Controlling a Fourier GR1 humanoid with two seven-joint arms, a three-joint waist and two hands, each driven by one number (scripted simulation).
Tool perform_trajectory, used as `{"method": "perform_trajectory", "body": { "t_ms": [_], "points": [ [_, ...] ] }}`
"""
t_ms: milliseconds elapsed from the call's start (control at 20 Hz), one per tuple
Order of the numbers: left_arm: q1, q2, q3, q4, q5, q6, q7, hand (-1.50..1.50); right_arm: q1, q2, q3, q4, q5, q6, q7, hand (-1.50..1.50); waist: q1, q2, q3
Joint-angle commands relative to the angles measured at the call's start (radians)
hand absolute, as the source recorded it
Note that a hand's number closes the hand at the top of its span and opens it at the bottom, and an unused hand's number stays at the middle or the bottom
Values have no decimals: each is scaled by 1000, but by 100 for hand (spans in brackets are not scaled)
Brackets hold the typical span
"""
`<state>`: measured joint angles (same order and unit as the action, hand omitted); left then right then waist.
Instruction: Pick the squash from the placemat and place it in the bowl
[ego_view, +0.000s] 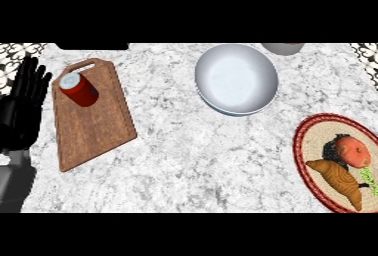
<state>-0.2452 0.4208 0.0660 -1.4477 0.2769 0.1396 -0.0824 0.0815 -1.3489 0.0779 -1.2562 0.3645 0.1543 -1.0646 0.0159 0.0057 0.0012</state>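
Observation:
An oval woven placemat with a red rim lies at the right edge of the counter. On it rests a round orange-red squash with a dark end toward the left. A brown elongated item with green bits beside it lies just below the squash. The white bowl stands empty at the upper middle, up and left of the placemat. My left hand rests open at the far left edge, fingers up, far from the squash. My right hand does not show.
A wooden cutting board lies at the left, with a red can standing on its upper end. A grey cup peeks in at the top, right of the bowl. Marble counter stretches between board and placemat.

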Motion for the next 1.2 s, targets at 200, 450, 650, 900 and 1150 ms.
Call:
{"method": "perform_trajectory", "body": {
  "t_ms": [200,450,650,900,1150],
  "points": [
    [-13,-23,7,10,-18,-4,-9,0,-154,128,122,122,141,20,-97,-150,10,0,0],
    [-31,18,46,16,-5,-38,27,0,-237,162,153,205,182,49,-118,-150,1,-2,-1],
    [-46,-49,7,48,-48,-4,-6,0,-331,298,208,301,274,-7,-51,-150,1,0,0],
    [11,-5,46,-73,7,-54,79,0,-382,366,205,459,312,-68,-130,-150,8,-3,1],
    [-6,-20,38,-50,-40,-27,60,0,-457,389,216,528,331,-60,-192,-150,5,-2,1]
  ]
}}
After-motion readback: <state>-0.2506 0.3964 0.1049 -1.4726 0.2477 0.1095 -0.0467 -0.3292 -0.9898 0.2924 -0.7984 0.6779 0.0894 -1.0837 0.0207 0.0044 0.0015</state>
